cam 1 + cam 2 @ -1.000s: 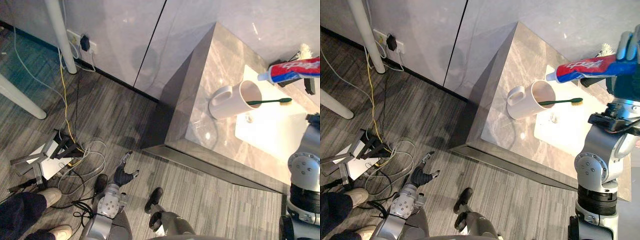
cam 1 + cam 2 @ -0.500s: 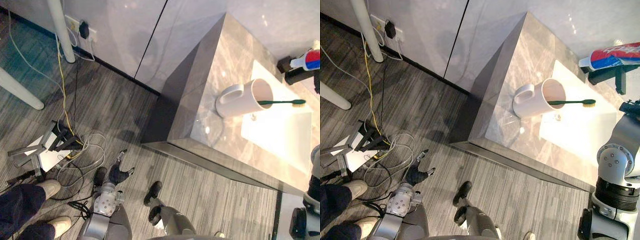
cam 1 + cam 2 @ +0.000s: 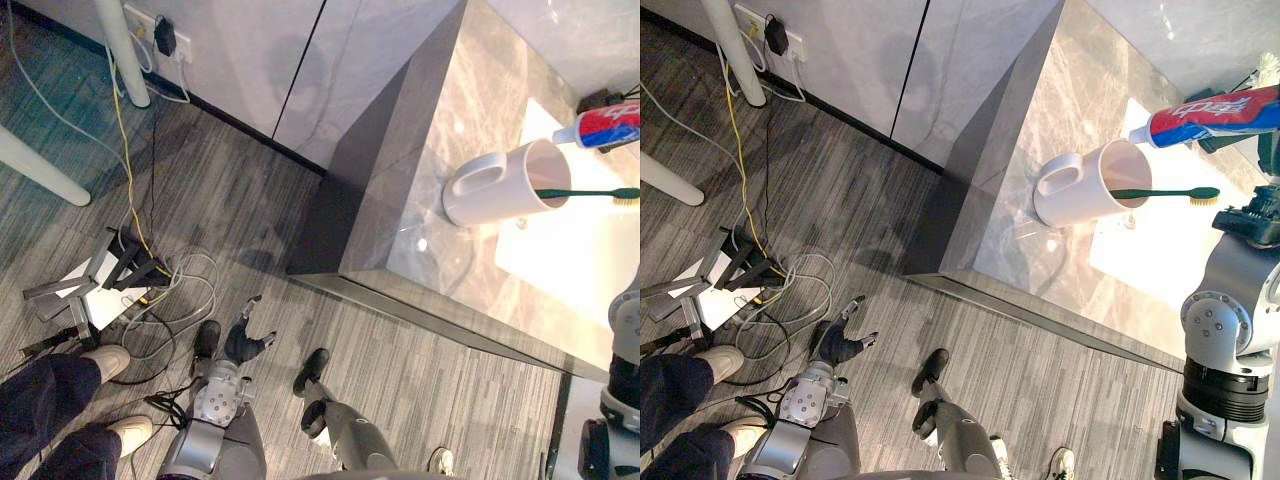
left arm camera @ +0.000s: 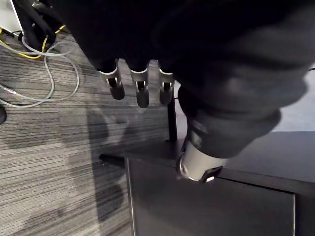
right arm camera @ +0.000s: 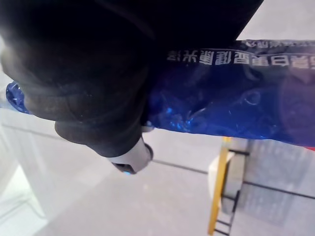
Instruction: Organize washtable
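My right hand (image 5: 83, 83) is shut on a red, white and blue toothpaste tube (image 3: 1210, 113), whose blue body (image 5: 221, 105) shows past the thumb. The tube is held roughly upright above the washtable (image 3: 1035, 255), its white cap just over the rim of a white cup (image 3: 1080, 188). The cup stands upright on the grey marble top with a green toothbrush (image 3: 1165, 193) sticking out of its mouth over the white basin (image 3: 1145, 265). My left hand (image 3: 240, 345) hangs low near the floor, its fingers (image 4: 140, 91) straight and holding nothing.
A person's legs and shoes (image 3: 70, 400) stand at the lower left. Loose cables and a small metal stand (image 3: 100, 295) lie on the grey plank floor beside them. White table legs (image 3: 120, 50) and a wall socket (image 3: 160, 35) are at the upper left.
The camera has shifted. Compared with half a second ago, the toothpaste tube's cap is closer to the cup's rim. The left hand still hangs in the same place.
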Robot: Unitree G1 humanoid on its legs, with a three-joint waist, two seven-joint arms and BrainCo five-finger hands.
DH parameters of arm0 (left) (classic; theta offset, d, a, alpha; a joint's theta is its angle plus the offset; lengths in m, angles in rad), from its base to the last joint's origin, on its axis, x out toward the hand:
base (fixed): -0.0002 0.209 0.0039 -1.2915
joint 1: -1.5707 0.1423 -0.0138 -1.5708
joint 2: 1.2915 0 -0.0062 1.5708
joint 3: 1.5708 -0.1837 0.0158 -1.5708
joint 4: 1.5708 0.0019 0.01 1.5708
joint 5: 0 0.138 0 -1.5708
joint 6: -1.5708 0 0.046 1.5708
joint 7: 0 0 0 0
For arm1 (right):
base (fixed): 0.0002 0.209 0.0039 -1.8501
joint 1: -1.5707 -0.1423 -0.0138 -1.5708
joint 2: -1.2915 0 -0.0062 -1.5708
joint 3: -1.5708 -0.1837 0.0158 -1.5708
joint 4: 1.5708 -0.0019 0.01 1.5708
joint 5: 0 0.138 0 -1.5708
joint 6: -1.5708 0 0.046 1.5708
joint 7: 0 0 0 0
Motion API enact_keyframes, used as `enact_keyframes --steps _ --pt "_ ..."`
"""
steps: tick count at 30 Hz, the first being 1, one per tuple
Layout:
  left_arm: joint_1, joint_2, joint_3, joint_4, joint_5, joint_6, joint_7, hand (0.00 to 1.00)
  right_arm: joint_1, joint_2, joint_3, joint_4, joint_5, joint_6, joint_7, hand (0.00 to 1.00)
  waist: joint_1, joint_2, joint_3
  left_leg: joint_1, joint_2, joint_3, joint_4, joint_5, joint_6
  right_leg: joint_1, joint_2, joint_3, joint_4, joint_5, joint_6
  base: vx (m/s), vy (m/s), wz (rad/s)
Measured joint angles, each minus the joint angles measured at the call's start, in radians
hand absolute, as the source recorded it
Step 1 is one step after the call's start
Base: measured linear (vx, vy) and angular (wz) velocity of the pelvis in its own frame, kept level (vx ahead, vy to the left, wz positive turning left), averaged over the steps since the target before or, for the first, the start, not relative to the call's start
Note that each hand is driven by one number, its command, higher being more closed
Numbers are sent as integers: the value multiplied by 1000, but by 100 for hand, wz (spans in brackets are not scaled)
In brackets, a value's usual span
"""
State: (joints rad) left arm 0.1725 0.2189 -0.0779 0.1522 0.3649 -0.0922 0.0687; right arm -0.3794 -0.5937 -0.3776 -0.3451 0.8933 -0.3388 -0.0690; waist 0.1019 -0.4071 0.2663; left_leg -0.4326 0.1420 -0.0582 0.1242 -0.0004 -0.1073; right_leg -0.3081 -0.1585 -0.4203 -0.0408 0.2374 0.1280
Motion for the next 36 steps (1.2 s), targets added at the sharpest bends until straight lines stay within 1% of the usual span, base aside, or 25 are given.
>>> enact_keyframes --steps 5,6,8,11,15,19,21,25,29,36 --pt "-8 0 -4 2 0 0 -1 0 35 13 9 -47 1 0 8 100 1 0 0 -2 1 -1 0 0 0 0 1 0 0 3 -4 16 8 1" --pt "-16 0 -5 7 0 0 -1 0 34 22 13 -53 1 0 7 100 4 1 1 -2 6 -1 0 -1 0 -2 6 0 0 11 -14 4 13 -13" --pt "-38 -1 -10 10 0 0 -1 0 41 44 18 -67 1 0 6 100 19 6 5 -6 24 -1 -1 -1 0 -11 23 -1 -2 46 -15 -8 24 -14" --pt "-42 0 -12 10 -1 1 -1 0 65 48 32 -71 0 1 6 100 22 4 8 -14 23 -16 -4 0 -1 -11 24 -14 -3 47 -14 5 41 11" --pt "-41 0 -17 10 -2 2 -1 0 70 85 38 -72 -1 13 4 100 28 4 8 -22 25 -21 -2 2 -3 -11 28 -19 -7 47 -14 36 41 4" --pt "-41 -2 -33 9 -2 2 -1 0 99 102 38 -75 -1 13 3 100 28 4 8 -22 33 -22 -2 2 -4 -11 36 -19 -8 47 -14 63 42 -1" --pt "-41 -4 -40 9 -2 2 -1 0 107 123 38 -75 -1 14 3 100 28 3 8 -22 33 -20 -3 1 -4 -10 36 -19 -13 47 -14 52 40 -2" --pt "-46 -3 -40 9 -3 3 -1 0 119 129 37 -79 -1 14 -3 100 28 3 19 -23 33 -21 -3 1 -5 -9 36 -19 -13 47 -14 29 41 0" --pt "-47 -4 -39 9 -4 8 1 0 140 154 33 -109 -1 14 -12 100 30 3 20 -22 33 -20 -3 1 -5 -9 36 -19 -13 47 -14 26 47 0" --pt "-47 -4 -39 9 -10 8 1 0 142 154 33 -110 -1 14 -15 100 30 4 20 -22 33 -20 -2 1 -5 -9 36 -19 -13 47 -14 24 45 0"
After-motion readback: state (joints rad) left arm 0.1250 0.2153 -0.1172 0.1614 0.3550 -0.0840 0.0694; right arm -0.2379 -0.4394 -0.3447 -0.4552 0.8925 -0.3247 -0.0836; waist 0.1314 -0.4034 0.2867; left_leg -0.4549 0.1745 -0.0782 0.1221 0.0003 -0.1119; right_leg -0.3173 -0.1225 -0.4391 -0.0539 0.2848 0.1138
